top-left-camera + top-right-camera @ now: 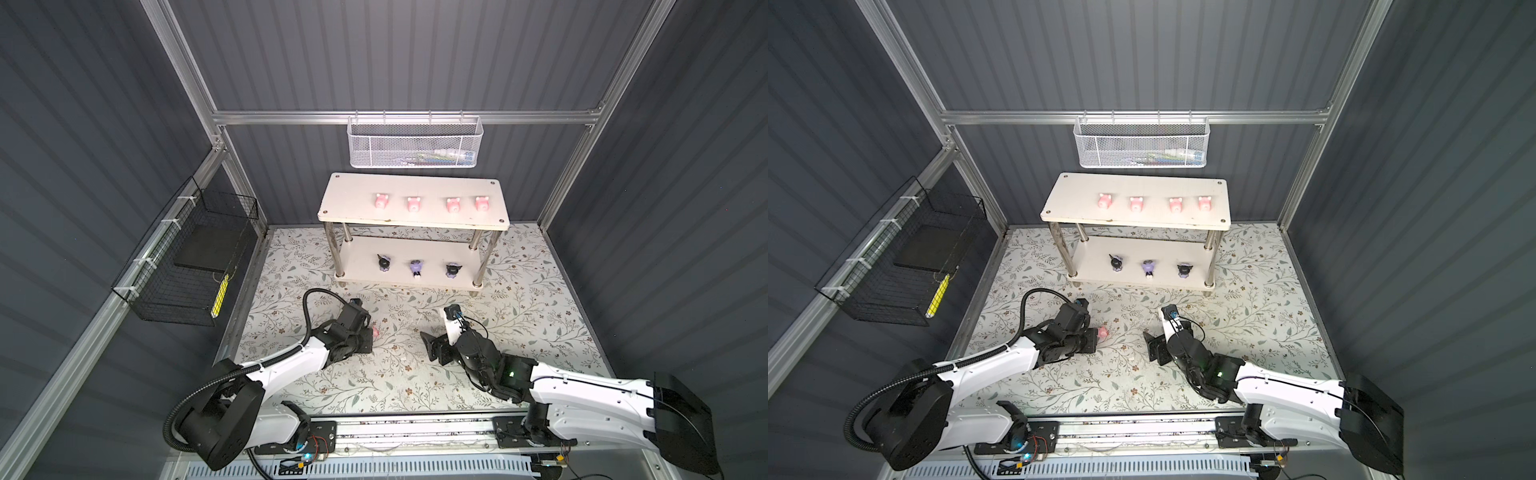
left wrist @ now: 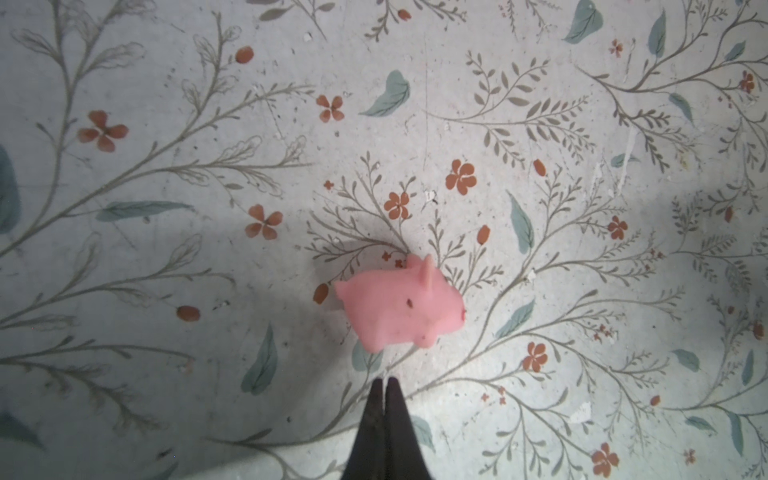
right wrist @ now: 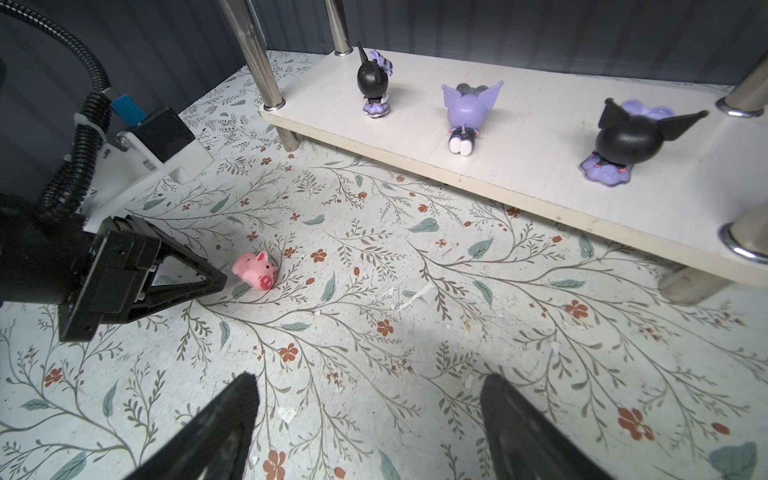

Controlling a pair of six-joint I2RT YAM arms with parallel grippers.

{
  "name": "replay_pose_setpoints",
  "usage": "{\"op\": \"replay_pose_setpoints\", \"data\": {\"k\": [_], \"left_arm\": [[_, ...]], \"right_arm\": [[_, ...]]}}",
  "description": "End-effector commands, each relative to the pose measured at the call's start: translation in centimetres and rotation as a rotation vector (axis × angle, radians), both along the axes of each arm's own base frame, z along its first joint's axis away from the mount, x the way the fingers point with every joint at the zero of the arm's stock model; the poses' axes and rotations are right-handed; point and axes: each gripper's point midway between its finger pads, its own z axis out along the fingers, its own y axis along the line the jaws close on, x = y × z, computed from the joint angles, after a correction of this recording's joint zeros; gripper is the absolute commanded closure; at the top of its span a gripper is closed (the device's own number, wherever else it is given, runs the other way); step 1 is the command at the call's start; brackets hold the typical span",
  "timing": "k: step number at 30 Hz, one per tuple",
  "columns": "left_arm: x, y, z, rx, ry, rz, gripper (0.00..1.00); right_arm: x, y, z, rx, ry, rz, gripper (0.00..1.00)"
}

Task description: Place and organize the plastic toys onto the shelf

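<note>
Shelf (image 1: 361,189) stands well ahead of both grippers: four pink pigs (image 1: 412,204) on the top tier, three purple figurines (image 3: 467,110) on the lower.
Right gripper (image 3: 370,380): jaws wide apart, empty.
Left gripper (image 2: 384,380): jaws pressed together, empty.
Fifth pig (image 2: 401,309) on the floral mat (image 2: 166,124), just ahead of the left tips, not touching.

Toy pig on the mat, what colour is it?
The pig is pink, clearest in the left wrist view.
</note>
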Motion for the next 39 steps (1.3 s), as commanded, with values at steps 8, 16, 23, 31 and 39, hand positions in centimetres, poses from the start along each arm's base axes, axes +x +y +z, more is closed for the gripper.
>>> {"op": "replay_pose_setpoints", "data": {"k": [8,16,23,31,39], "left_arm": [[1.6,-0.5,1.8,-0.048,-0.043,0.024,1.0],[3.1,-1.2,2.2,-0.061,-0.061,0.018,1.0],[3.5,-0.9,2.0,-0.049,-0.059,0.024,1.0],[3.6,-1.2,0.6,-0.053,-0.032,0.02,1.0],[2.5,-0.8,0.1,-0.062,-0.01,0.027,1.0]], "right_arm": [[0.4,0.4,1.2,0.031,-0.014,-0.01,0.15],[0.4,0.3,1.2,0.033,-0.013,-0.011,0.15],[0.4,0.4,1.1,0.031,-0.013,-0.008,0.15],[0.3,0.4,0.9,0.032,-0.004,-0.007,0.14],[0.3,0.4,0.7,0.03,-0.001,-0.006,0.14]]}}
